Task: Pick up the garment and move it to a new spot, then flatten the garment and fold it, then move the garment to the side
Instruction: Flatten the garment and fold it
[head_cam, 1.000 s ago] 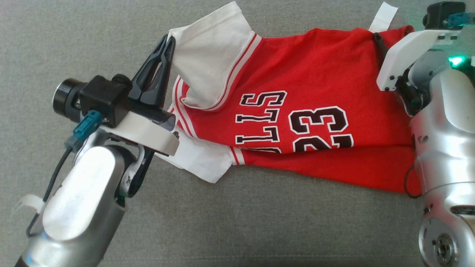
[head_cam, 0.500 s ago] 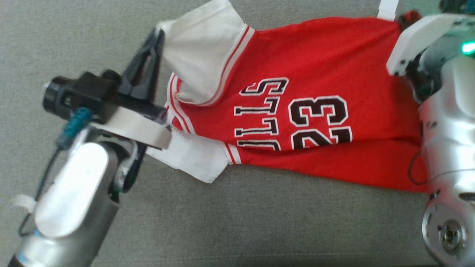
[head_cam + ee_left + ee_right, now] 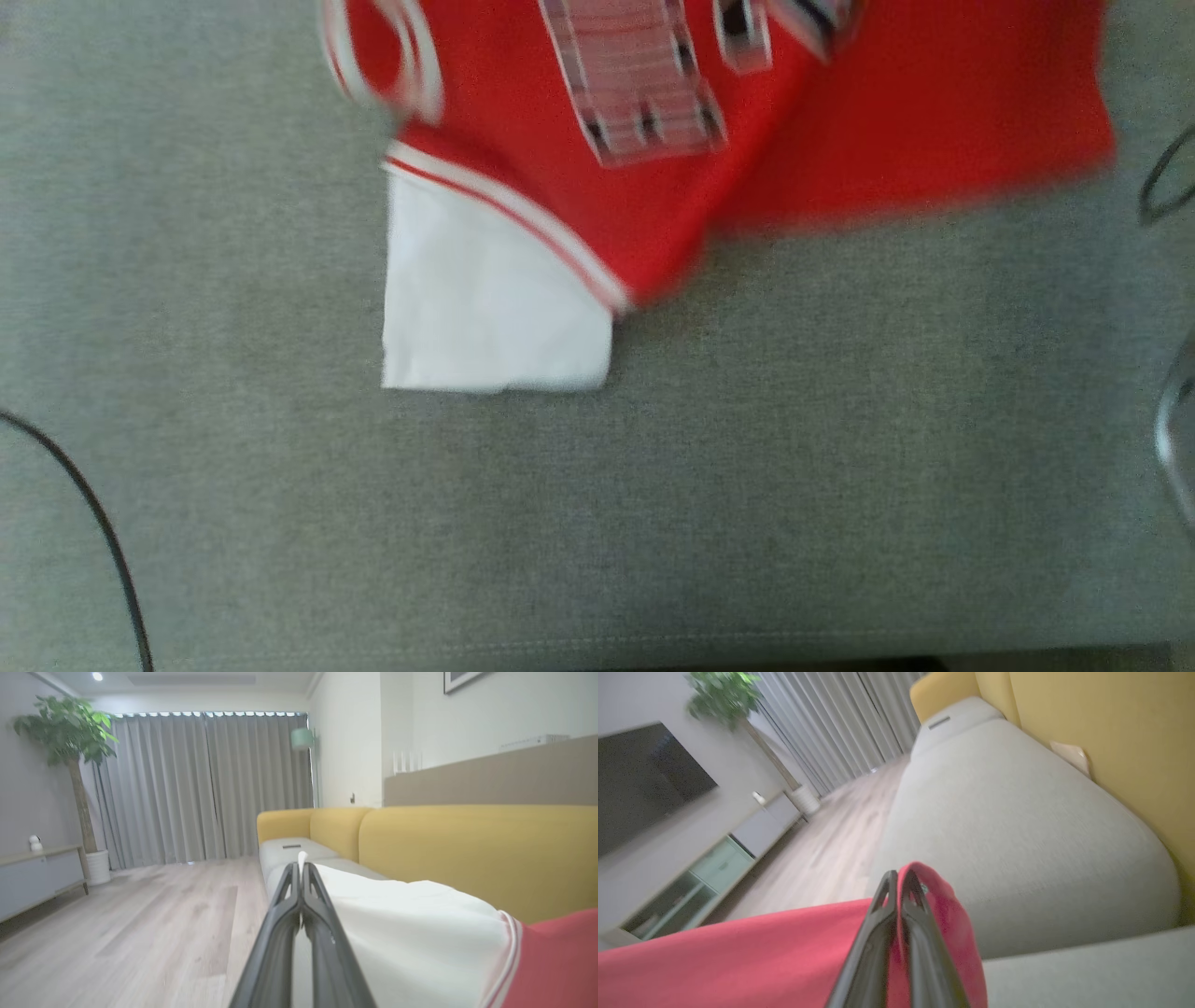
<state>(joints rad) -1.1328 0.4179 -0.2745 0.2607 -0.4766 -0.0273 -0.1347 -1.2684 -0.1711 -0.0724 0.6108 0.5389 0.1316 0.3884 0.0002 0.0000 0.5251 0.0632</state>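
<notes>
The garment is a red jersey with white sleeves and black lettering, hanging blurred across the top of the head view with one white sleeve drooping over the grey cushion. In the left wrist view my left gripper is shut on the edge of the garment's white sleeve. In the right wrist view my right gripper is shut on a red fold of the garment, which drapes off to the left.
A grey sofa seat lies under the garment, with a yellow backrest behind it. A black cable crosses the lower left of the head view. Wooden floor, curtains and a potted plant lie beyond.
The right gripper has closed on the red hem. Both grippers have lifted the garment, so it now hangs with a white sleeve drooping. Both arms have left the head view.
</notes>
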